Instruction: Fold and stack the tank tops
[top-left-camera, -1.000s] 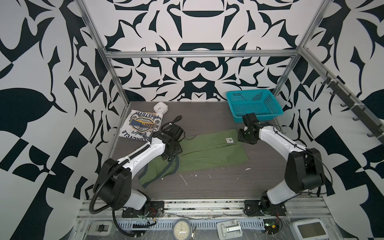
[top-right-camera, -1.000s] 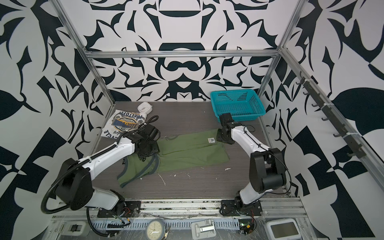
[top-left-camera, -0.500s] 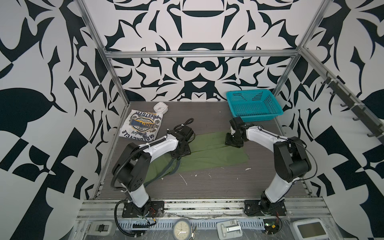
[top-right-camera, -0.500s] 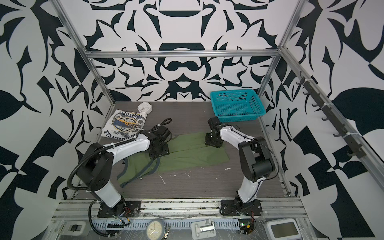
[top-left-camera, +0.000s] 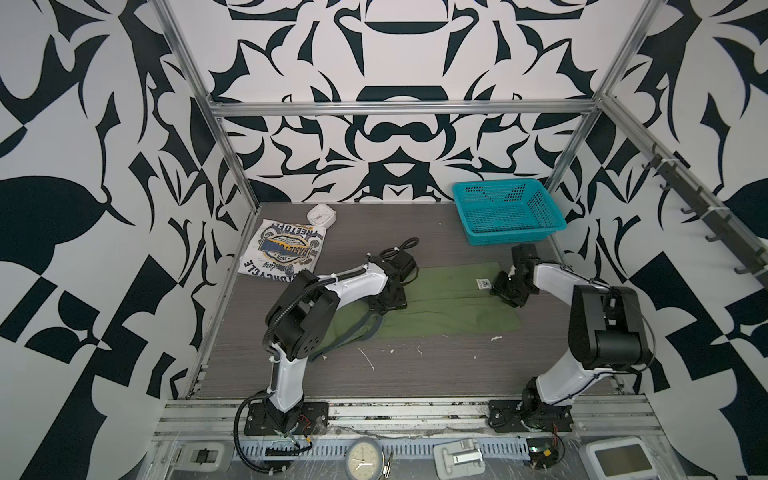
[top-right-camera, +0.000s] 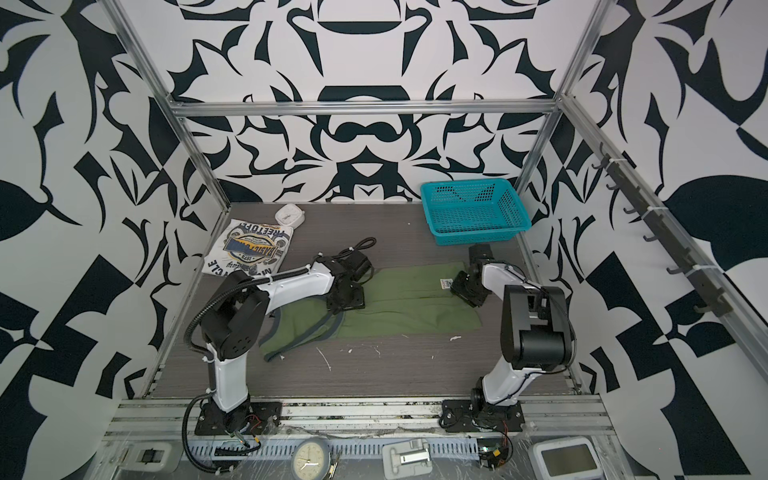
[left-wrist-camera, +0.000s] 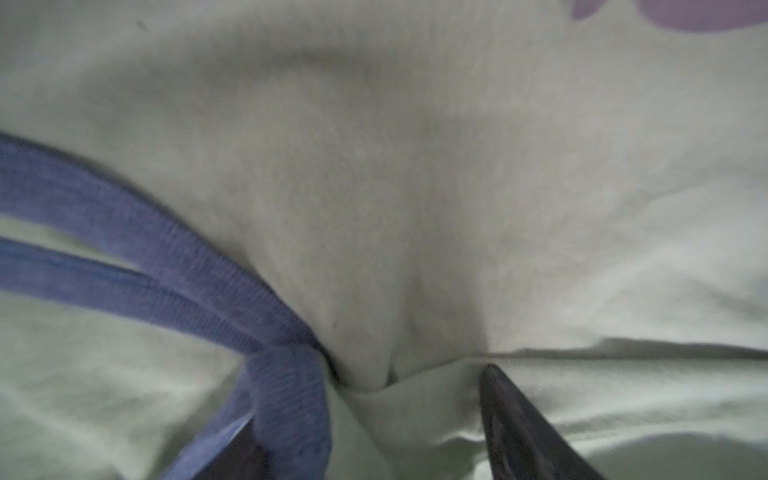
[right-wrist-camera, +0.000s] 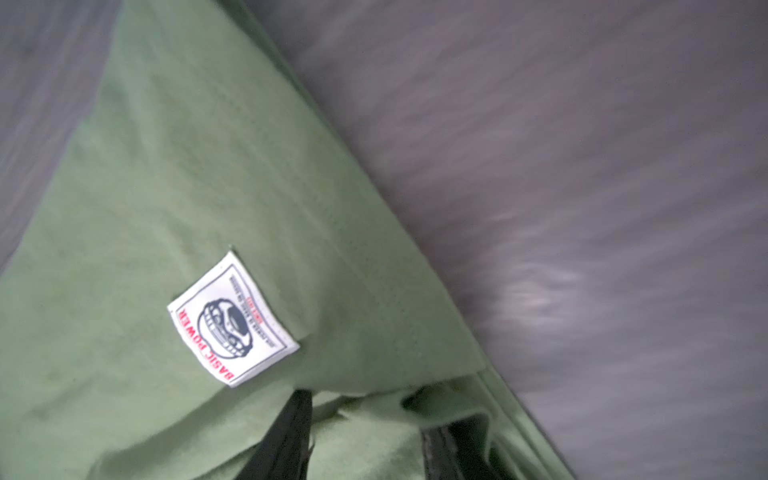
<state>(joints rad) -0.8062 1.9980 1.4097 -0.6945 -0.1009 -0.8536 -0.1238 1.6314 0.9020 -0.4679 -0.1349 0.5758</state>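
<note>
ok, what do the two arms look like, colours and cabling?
Both match: white link shells, black joint housings and wrists. The left arm carries a black corrugated conduit with white ties; a black cable loops at its wrist. The right arm has a thin black cable by its elbow.

B&w patterned walls (top-left-camera: 395, 137), prob. grey tabletop (top-left-camera: 436, 374)

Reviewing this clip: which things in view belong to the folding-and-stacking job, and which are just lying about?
Part of the job: green tank top, spread mid-table, left hand and right hand down on it, fingers apart; white tank top, folded at the back left.
Lying about: small white clock; teal basket; round clock on the front rail.
</note>
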